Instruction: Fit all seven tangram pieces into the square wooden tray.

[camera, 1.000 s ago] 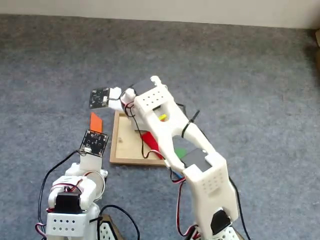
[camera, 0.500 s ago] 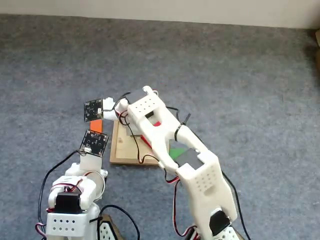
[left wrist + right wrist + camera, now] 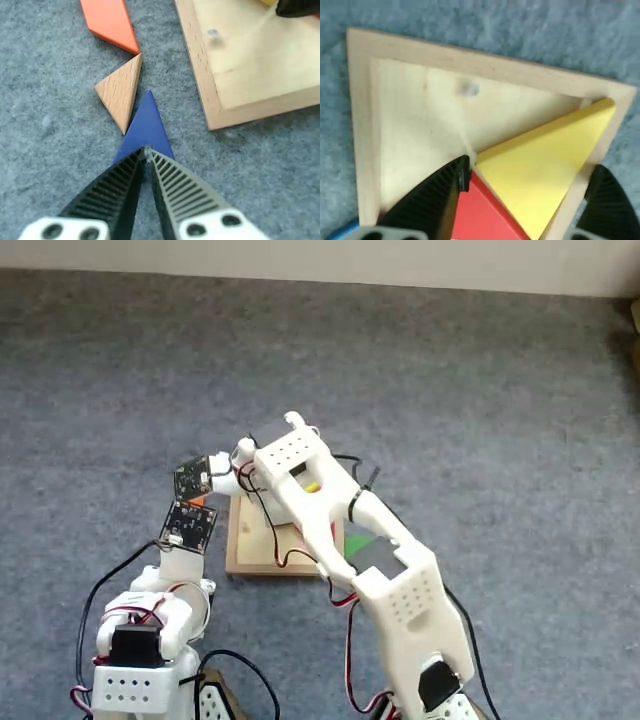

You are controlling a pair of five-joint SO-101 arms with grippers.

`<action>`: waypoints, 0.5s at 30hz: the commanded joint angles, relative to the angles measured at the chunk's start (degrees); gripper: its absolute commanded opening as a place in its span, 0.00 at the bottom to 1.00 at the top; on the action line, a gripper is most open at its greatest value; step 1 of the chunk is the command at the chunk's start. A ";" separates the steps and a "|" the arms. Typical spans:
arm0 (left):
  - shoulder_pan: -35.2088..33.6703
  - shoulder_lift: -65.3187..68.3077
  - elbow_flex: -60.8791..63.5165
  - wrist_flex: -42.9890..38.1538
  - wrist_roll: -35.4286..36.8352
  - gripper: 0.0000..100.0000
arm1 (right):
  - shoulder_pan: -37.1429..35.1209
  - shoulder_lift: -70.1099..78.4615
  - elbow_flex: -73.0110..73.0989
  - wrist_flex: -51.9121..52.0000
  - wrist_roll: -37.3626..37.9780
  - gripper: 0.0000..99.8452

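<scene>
The square wooden tray (image 3: 470,60) lies on grey carpet, also seen as the tray (image 3: 250,552) and the tray (image 3: 200,75). A yellow triangle (image 3: 555,150) sits in one corner of it, with a red piece (image 3: 490,212) beside it. My right gripper (image 3: 529,176) is open low over the tray, one finger on either side of the yellow triangle. Outside the tray lie a blue triangle (image 3: 146,127), a wooden triangle (image 3: 120,92) and an orange parallelogram (image 3: 109,20). My left gripper (image 3: 145,151) is shut, its tips over the blue triangle's near end.
A green piece (image 3: 358,543) shows at the tray's right side under the right arm (image 3: 330,510). The right arm crosses above the tray, and its wrist sits close to the left arm's wrist board (image 3: 188,523). Bare carpet lies all around.
The right arm swung left and came lower over the tray, its wrist now close to the left arm and covering the orange piece in the high view. The left arm kept still.
</scene>
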State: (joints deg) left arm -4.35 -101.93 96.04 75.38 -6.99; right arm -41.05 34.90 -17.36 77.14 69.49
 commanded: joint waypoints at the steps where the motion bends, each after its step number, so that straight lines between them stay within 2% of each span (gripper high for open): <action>1: 0.66 -2.42 1.10 0.26 -0.26 0.01 | 0.48 -5.49 -1.27 2.24 0.70 0.33; 4: 0.66 -2.42 1.10 0.26 -0.26 0.01 | 1.45 -10.33 -1.27 2.24 0.26 0.33; 6: 0.66 -2.42 1.10 0.26 -0.26 0.01 | 2.07 -13.23 -1.19 2.33 -3.08 0.31; 12: 0.66 -2.42 1.10 0.26 -0.26 0.01 | 4.35 -17.19 -1.19 2.24 -12.13 0.09; 15: 0.66 -2.42 1.10 0.26 -0.26 0.01 | 4.35 -17.10 0.04 1.71 -18.99 0.01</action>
State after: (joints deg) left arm -4.35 -101.93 96.04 75.38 -6.99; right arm -37.54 21.71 -17.10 78.90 56.22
